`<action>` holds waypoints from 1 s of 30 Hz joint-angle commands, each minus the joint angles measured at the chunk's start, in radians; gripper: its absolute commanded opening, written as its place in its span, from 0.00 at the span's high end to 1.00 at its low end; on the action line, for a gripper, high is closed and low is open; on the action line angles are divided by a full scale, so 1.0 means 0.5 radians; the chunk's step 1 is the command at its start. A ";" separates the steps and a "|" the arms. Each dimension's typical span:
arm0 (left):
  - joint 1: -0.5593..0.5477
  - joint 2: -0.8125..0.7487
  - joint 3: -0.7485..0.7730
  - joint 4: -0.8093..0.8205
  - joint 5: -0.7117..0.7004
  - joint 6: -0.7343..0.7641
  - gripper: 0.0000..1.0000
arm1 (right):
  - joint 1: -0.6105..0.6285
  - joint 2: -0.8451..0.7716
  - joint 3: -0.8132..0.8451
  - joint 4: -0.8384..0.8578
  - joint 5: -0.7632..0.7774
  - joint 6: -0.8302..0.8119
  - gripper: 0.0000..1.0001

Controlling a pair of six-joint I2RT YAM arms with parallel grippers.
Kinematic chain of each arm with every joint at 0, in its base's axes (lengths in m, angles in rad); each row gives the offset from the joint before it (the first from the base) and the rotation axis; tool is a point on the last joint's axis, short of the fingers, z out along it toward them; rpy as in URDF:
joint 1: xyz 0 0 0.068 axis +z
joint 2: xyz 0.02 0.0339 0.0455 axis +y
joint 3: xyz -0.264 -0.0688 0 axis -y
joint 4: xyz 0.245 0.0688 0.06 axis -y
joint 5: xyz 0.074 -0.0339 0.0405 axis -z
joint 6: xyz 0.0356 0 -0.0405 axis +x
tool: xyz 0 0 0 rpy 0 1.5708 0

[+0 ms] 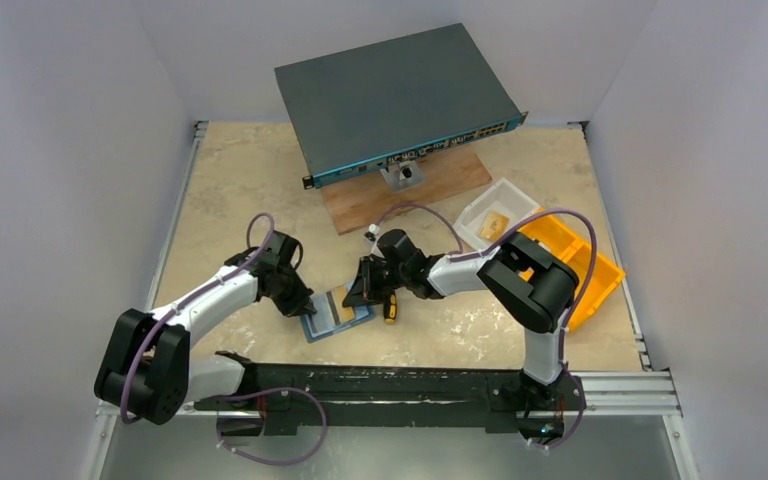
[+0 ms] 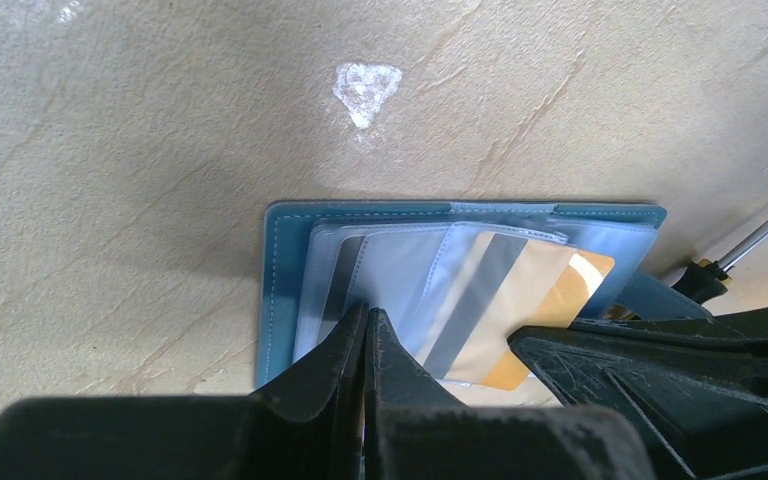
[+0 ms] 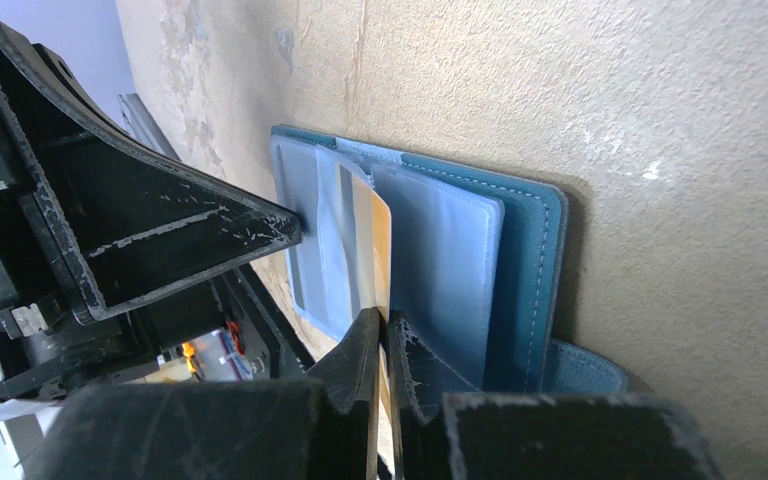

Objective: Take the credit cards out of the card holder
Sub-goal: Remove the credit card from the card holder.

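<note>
The teal-blue card holder (image 1: 316,328) lies open on the table between my two grippers, its paler slotted inside facing up (image 2: 280,290) (image 3: 535,270). A gold card with a dark stripe (image 2: 530,290) (image 3: 375,235) sticks partly out of a clear pocket. My right gripper (image 1: 362,292) (image 3: 385,322) is shut on that card's edge. My left gripper (image 1: 302,302) (image 2: 368,315) is shut, its tips resting on the holder's pale sleeve; I cannot tell whether they pinch it. Another dark-striped card (image 2: 340,285) sits in the left pocket.
A yellow-handled screwdriver (image 1: 391,308) (image 2: 750,245) lies just right of the holder. A large dark grey-teal network switch (image 1: 390,95) rests on a wooden board (image 1: 430,185) at the back. A white bin (image 1: 490,215) and yellow bins (image 1: 575,265) stand at the right.
</note>
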 commanded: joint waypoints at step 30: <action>-0.001 0.002 -0.017 -0.147 -0.178 0.074 1.00 | -0.082 -0.077 -0.153 0.049 0.045 0.003 0.81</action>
